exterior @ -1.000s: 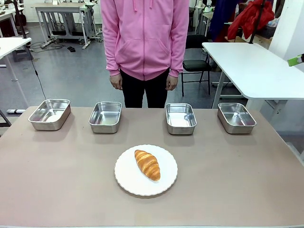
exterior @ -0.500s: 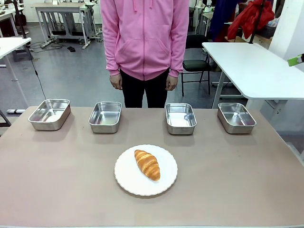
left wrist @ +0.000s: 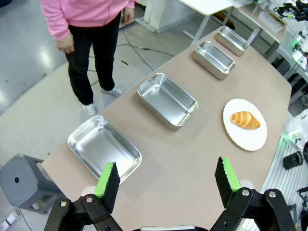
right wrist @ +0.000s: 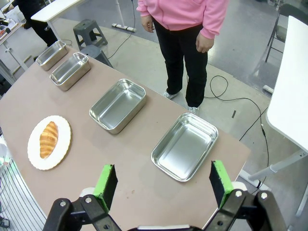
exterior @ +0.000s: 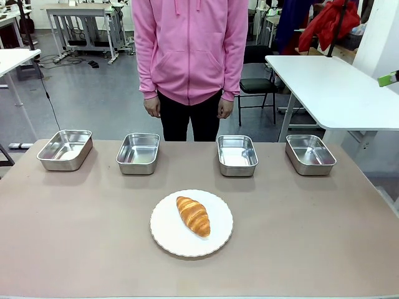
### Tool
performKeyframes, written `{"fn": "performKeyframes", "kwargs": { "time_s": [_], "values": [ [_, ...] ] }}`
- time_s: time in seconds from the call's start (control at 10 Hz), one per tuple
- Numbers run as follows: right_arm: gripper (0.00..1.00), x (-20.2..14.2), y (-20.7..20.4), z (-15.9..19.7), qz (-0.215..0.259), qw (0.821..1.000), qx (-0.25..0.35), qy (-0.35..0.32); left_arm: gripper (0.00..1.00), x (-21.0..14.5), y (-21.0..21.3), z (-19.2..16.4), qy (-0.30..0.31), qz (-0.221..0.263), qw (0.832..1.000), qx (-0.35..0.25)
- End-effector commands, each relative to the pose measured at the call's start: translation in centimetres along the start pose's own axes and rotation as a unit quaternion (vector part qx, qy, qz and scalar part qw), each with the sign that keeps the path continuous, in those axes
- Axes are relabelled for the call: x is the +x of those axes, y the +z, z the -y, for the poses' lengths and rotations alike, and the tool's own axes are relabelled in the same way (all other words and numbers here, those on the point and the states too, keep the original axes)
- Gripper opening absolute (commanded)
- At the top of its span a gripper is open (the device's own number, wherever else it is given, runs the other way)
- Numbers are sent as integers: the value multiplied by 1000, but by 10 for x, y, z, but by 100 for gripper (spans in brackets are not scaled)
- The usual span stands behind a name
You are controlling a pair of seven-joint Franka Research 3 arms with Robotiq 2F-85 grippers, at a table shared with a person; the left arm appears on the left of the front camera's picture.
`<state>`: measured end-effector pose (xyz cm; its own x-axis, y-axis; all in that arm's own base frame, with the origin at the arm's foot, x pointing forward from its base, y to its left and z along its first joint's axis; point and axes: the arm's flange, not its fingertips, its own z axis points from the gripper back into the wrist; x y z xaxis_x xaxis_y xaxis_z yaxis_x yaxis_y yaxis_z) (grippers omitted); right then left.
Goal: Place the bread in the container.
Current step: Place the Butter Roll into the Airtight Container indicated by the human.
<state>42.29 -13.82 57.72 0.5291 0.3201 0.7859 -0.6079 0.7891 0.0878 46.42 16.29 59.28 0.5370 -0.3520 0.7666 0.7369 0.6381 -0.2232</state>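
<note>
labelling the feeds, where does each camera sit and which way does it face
Front: robot's edge of the table, facing across croissant, plate and four trays to the person, hands hanging.
Left wrist: high over the table's left end, looking down the tray row; left jaws open at bottom.
Right wrist: high over the right end, mirrored; right jaws open.
Shared: all show croissant, plate, trays, person.

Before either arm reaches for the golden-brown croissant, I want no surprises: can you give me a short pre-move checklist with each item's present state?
1. Golden-brown croissant lies free on the round white scalloped plate: ok.
2. All four shiny steel rectangular trays are empty: ok.
3. Left gripper open, holding nothing: ok.
4. Right gripper open, holding nothing: ok.
5. Person's hands hang clear of the table: ok.
6. Which tray is meant: cannot tell.
</note>
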Motion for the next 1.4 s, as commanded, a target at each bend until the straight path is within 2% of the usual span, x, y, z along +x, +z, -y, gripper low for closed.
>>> {"fn": "performKeyframes", "kwargs": {
  "time_s": [0.0,1.3],
  "values": [
    [100,1,-1,2,11,1000,5,9,100,1,0,1,0,4,1000,-2],
    [100,1,-1,2,11,1000,5,9,100,1,0,1,0,4,1000,-2]
  ]
}}
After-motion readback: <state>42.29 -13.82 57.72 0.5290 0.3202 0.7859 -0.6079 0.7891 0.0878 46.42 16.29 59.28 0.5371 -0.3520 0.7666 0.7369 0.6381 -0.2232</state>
